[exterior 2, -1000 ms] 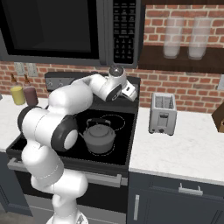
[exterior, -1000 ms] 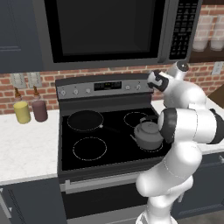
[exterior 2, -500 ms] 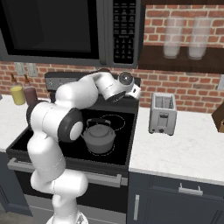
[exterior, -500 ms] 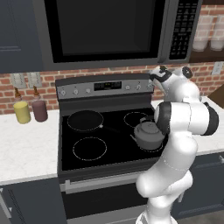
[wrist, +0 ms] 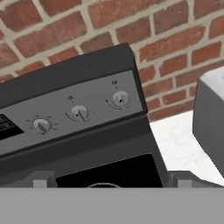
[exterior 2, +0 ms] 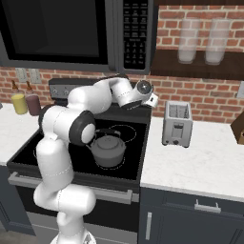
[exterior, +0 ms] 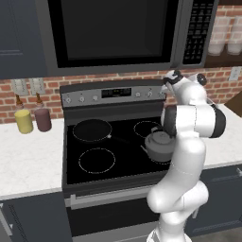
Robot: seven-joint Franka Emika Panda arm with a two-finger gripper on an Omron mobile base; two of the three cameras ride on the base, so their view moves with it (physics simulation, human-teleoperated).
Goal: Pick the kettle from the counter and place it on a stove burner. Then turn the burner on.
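- Status: kettle sits on the stove burner, the front-right ring at about 4 o'clock on the black cooktop. It is off the counter, so placement looks done.
- End effector: gripper is raised by the control panel, jaws spread wide, holding nothing.
- Risk: three similar knobs sit close together at the panel's right end. Closing on the wrong one would likely light another ring.
- Risk: the toaster stands near the wrist; a wide swing could clip it.
- View difference: hand view resolves the individual knobs. The base views show kettle, pan and arm posture instead.
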